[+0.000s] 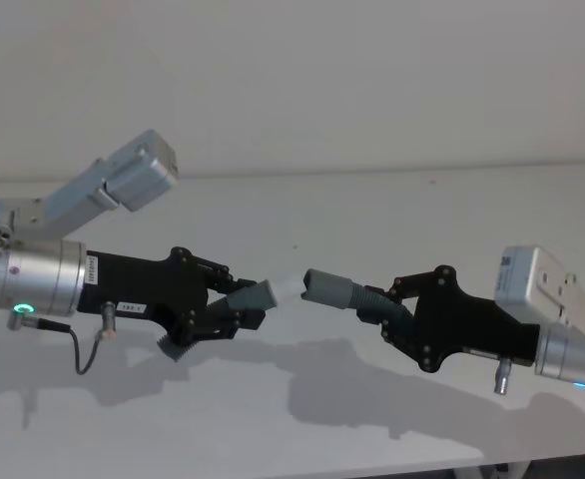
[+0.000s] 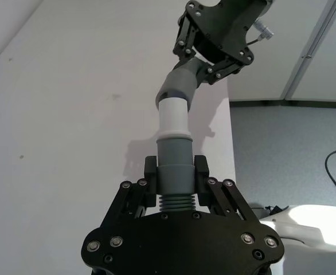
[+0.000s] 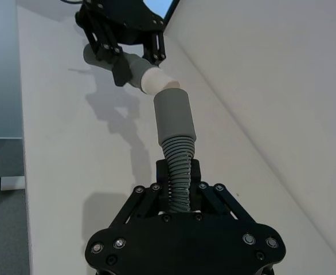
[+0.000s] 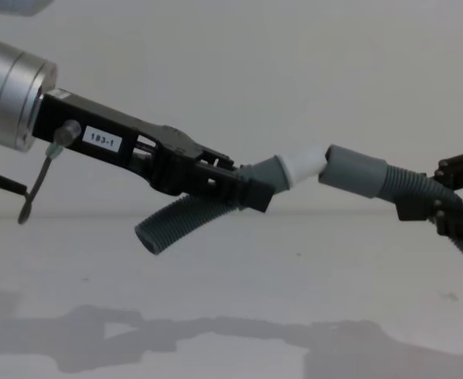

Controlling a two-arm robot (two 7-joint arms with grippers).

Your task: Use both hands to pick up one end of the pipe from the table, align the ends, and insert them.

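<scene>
Left gripper [image 1: 235,311] clamped on the plug piece [image 4: 173,224] just behind its collar, jaws closed tight round it; right gripper [image 1: 389,303] likewise closed on the corrugated run of the cuff piece [image 4: 410,186]; both pieces held in the air above the middle of the table [image 1: 273,424], well in from its far edge. White plug tip [image 4: 303,167] meets the mouth of the grey cuff [image 4: 355,174], but the two axes make a shallow peak (not coaxial). Judgement: insertion just starting; level both wrists until tip and cuff line up, then push straight along that line; forcing it at an angle risks buckling the hose.
</scene>
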